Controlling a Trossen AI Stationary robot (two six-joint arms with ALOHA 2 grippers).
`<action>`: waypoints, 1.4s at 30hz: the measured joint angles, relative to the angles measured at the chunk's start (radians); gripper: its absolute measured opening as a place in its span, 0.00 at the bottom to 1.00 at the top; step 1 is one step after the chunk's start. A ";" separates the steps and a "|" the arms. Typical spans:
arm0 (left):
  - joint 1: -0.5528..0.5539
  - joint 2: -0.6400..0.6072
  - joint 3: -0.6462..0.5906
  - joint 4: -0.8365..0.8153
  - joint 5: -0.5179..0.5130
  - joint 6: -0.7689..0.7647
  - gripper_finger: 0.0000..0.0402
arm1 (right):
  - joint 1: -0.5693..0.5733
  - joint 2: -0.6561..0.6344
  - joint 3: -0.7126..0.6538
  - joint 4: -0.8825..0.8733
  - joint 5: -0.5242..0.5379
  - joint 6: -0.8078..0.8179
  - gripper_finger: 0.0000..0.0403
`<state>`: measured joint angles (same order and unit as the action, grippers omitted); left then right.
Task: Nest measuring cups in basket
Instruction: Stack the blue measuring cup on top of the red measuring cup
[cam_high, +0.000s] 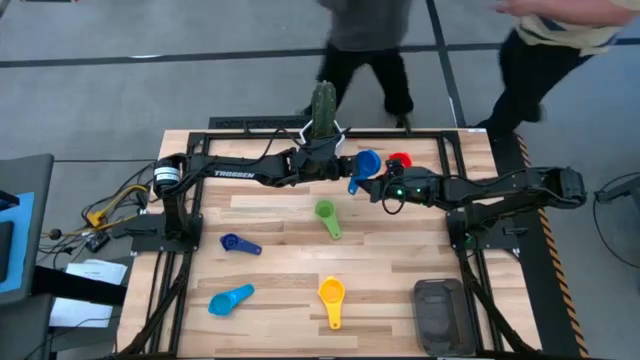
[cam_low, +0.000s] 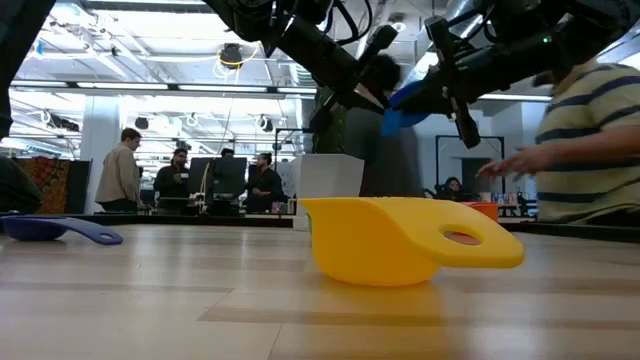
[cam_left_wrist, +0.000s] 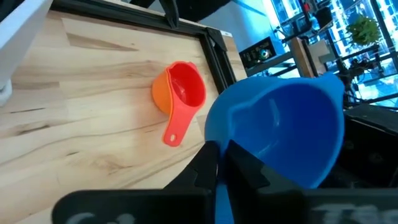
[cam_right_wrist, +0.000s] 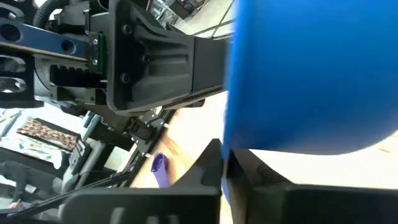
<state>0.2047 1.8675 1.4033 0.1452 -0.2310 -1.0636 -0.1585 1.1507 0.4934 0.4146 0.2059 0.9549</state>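
Observation:
A blue measuring cup (cam_high: 367, 162) hangs in the air above the table's far middle, between my two grippers. My left gripper (cam_high: 347, 166) reaches it from the left and my right gripper (cam_high: 384, 186) from the right; both are shut on it. A red cup (cam_left_wrist: 185, 93) sits nested in an orange cup (cam_left_wrist: 160, 94) on the table just beyond. Green (cam_high: 326, 216), dark blue (cam_high: 238, 243), light blue (cam_high: 230, 298) and yellow (cam_high: 331, 296) cups lie scattered on the wood. The dark grey basket (cam_high: 440, 316) stands at the near right. My left gripper pinches a thin blue edge (cam_left_wrist: 222, 186) of the cup at the foot of the bowl between its two fingers, coming nearly level from the table's left. The bowl's opening faces back toward this gripper, and the cup is clear of the table. My right gripper pinches a thin blue edge (cam_right_wrist: 225, 186) at the bowl's outer side between its two fingers, coming nearly level from the table's right. Whether that edge is rim or handle, I cannot tell.
A cactus in a white pot (cam_high: 322, 122) stands at the far edge behind the left arm. People stand beyond the table's far side (cam_high: 365, 40). Open wood lies between the scattered cups and the basket.

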 joint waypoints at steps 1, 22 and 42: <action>0.001 0.000 0.000 0.001 0.001 0.003 0.03 | 0.000 0.000 0.000 0.001 -0.005 0.015 0.03; 0.053 -0.079 -0.001 0.000 0.176 0.386 0.32 | -0.307 -0.330 -0.264 -0.004 -0.505 0.171 0.01; 0.048 -0.112 -0.001 -0.023 0.164 0.667 0.29 | -0.822 -0.139 -0.357 0.061 -0.940 0.139 0.01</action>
<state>0.2527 1.7557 1.4025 0.1219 -0.0669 -0.3961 -0.9801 1.0113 0.1364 0.4756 -0.7345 1.0935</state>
